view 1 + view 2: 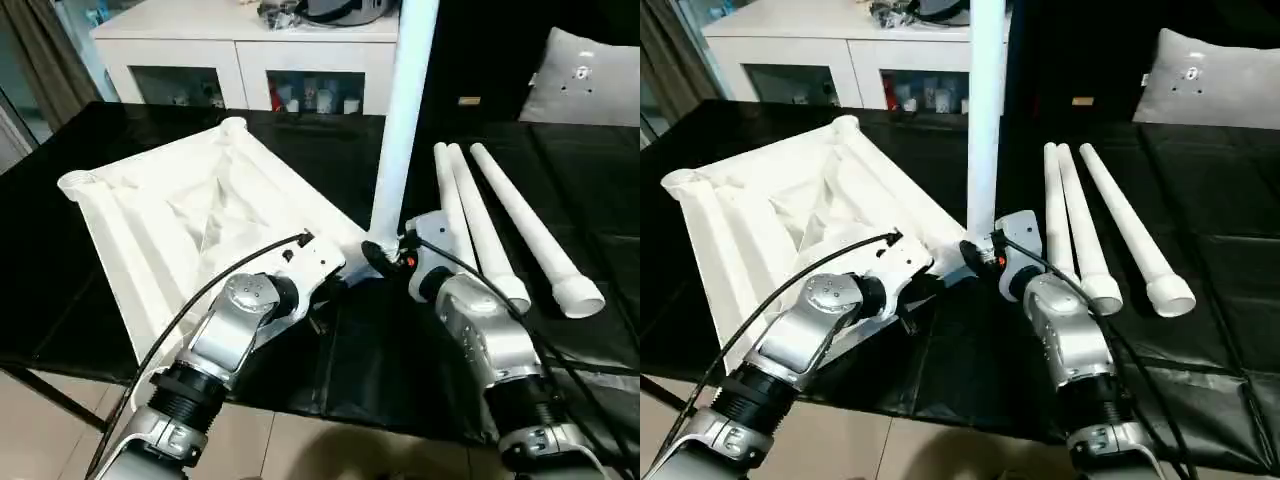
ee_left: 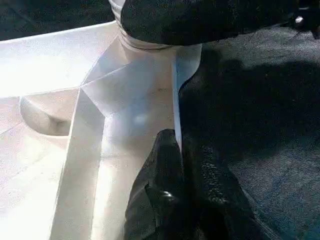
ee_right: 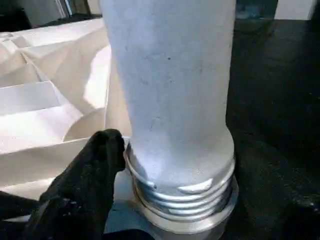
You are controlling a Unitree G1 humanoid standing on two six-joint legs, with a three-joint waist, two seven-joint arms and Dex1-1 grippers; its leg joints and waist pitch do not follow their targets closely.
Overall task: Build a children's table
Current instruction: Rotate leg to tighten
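The white table top [image 1: 170, 215] lies upside down on the black surface, ribs and corner sockets facing up. One white leg [image 1: 405, 110] stands upright in the near right corner socket, and its threaded base [image 3: 185, 195] still shows above the socket. My right gripper [image 1: 385, 255] is partly open at the bottom of this leg, with one black finger [image 3: 85, 190] against it. My left gripper [image 1: 335, 278] is shut on the table top's rim [image 2: 176, 100] just beside that corner, its fingers [image 2: 170, 190] pinching the thin edge. Three more legs [image 1: 480, 225] lie side by side to the right.
A white cabinet with glass doors [image 1: 250, 60] stands behind the black surface, with clutter on top. A grey cushion [image 1: 585, 75] rests at the far right. Black cables run along both forearms. The surface's front edge [image 1: 300, 405] is close to me, with tiled floor below.
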